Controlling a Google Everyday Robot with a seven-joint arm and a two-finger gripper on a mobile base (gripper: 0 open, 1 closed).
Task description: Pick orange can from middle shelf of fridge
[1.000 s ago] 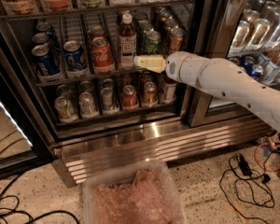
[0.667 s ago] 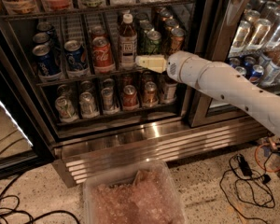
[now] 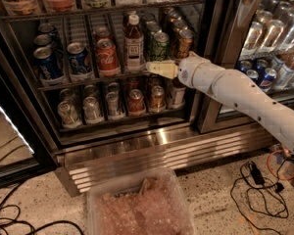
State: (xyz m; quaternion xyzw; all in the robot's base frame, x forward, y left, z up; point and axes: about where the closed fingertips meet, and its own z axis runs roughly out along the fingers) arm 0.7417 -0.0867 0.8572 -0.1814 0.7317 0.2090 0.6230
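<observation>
The orange can [image 3: 184, 42] stands at the front of the rightmost lane of the middle shelf [image 3: 88, 81], amber-brown with a silver top. A green can [image 3: 160, 45] is just left of it. My gripper [image 3: 161, 68] reaches in from the right at shelf-rail height. It is in front of and slightly below the green can, left of and below the orange can, and holds nothing that shows. The white arm [image 3: 235, 89] runs off to the lower right. The fridge [image 3: 152, 153] has its door open.
On the same shelf stand a bottle [image 3: 134, 42], a red Coca-Cola can [image 3: 107, 57] and blue cans [image 3: 45, 62]. The lower rack holds silver and reddish cans [image 3: 135, 101]. A neighbouring cooler [image 3: 269, 38] is at right. A plastic bin [image 3: 142, 204] and cables [image 3: 257, 180] lie on the floor.
The gripper stays at nearly the same spot by the shelf rail. The arm behind it has sunk slightly.
</observation>
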